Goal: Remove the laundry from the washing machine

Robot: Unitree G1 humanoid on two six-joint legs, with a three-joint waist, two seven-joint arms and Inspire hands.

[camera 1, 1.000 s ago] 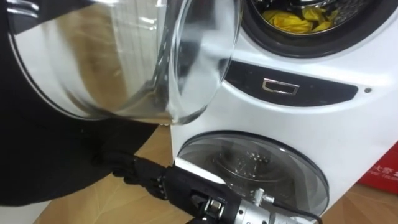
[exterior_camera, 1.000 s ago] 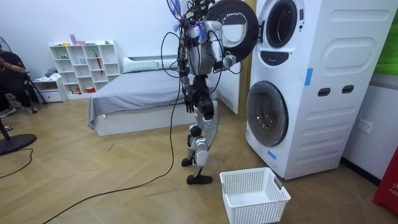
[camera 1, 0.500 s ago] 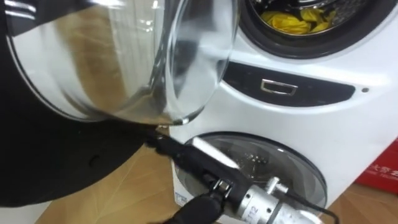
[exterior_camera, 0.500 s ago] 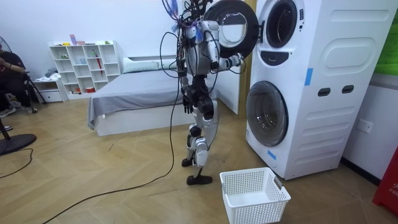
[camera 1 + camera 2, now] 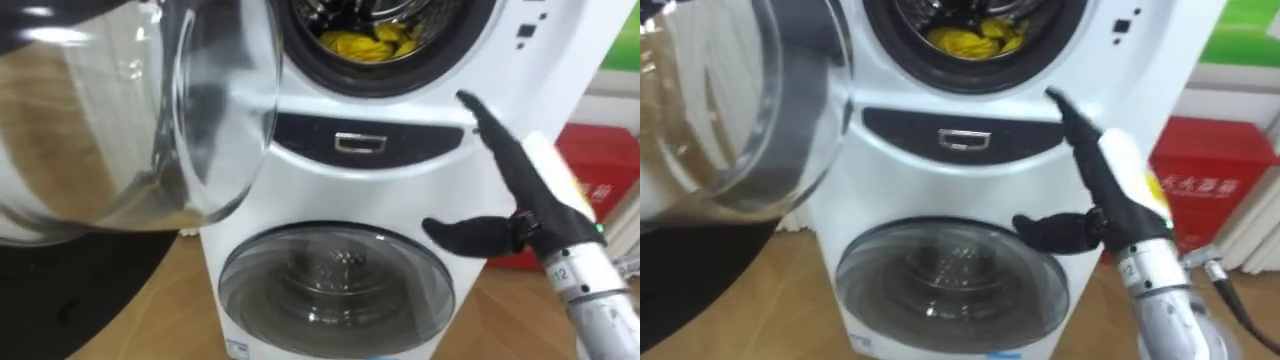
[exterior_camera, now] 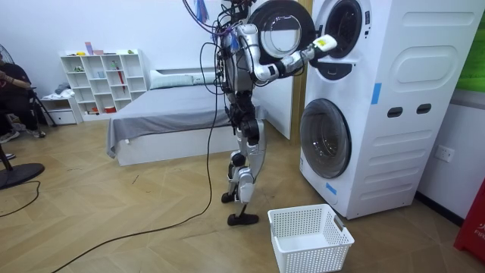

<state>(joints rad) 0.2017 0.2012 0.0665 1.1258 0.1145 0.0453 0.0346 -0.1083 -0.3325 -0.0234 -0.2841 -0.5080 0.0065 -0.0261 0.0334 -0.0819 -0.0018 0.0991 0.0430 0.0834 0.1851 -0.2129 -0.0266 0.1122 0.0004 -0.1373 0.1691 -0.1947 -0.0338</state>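
Hovering at white stacked washing machine (image 5: pixel 440 190): black right hand (image 5: pixel 520 190), fingers straight, empty | eye views: yellow clothes (image 5: pixel 365 42) in drum | room view: white plastic basket (image 6: pixel 311 236) on floor.

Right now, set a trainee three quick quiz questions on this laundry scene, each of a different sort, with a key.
1. Fill in: the lower door is ___.
2. True or false: the right hand holds the yellow clothes.
3. Where do the yellow clothes lie? A in the upper drum; B in the right hand; C behind the lower door.
Key: 1 shut; 2 false, the hand is open and apart from them; 3 A.
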